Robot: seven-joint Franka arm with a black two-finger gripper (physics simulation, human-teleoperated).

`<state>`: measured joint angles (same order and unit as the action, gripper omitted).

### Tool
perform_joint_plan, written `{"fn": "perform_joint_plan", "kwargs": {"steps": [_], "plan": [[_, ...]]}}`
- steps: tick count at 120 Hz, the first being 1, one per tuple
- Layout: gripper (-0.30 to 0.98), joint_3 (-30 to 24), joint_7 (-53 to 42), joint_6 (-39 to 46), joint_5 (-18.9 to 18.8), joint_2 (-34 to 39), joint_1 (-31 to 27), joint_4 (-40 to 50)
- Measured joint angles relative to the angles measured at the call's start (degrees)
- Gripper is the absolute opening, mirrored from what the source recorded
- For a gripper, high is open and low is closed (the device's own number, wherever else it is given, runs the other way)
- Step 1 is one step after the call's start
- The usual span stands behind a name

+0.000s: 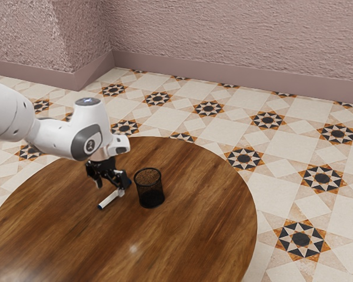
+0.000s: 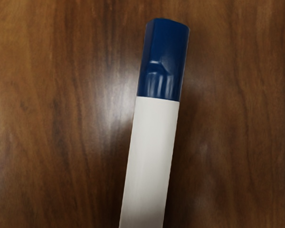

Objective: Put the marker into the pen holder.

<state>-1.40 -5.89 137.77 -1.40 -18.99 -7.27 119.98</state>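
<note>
Reading clock directions as on a dial laid over the exterior view. Reaching in from about ten o'clock with a white arm [image 1: 53,139], over a round, brown wooden tabletop [image 1: 182,235]. Hanging low toward nine o'clock from the pen holder [image 1: 150,191], with the end effector [image 1: 110,187] pointing down. Spreading its black fingers [image 1: 98,183] wide, not gripping the marker [image 1: 110,198]. Holding one finger clear of the marker, on its ten o'clock side, and the other close to the marker near its two o'clock end; not telling clearly whether touching there.

Finding the marker lying on the tabletop under the end effector, outside the pen holder, between eight and nine o'clock from it. Slanting along its length from eight o'clock to two o'clock, showing dark blue at the eight o'clock end. Standing upright near the marker, in black mesh with an open rim: the pen holder.

Looking down in the wrist view at a blue cap [image 2: 164,59] joining a smooth white barrel [image 2: 151,161], with wood grain running behind and a pale shine glowing beside the marker.

Spreading beyond the tabletop, toward three o'clock: a star-patterned tiled floor [image 1: 282,197]. Rising toward twelve o'clock: a rough pinkish wall [image 1: 235,35].
</note>
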Motion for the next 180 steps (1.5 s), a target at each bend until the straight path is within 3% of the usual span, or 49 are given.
{"fn": "perform_joint_plan", "kwargs": {"steps": [23,53,92,111,139,180], "plan": [[0.68,0.0,-4.3,0.2,1.0,-1.8,0.0,-1.8],[0.42,0.1,-8.2,-4.1,2.4,-2.1,-0.1,-4.2],[0.33,0.0,-11.6,-11.7,2.7,-8.3,-1.2,-13.5],[0.31,0.0,-12.7,-13.5,3.5,-8.7,-1.1,-13.8],[0.09,0.0,-13.6,-14.6,3.9,-8.5,-1.0,-13.6],[-0.07,0.0,-13.8,-14.6,4.2,-8.0,-1.0,-13.2]]}}
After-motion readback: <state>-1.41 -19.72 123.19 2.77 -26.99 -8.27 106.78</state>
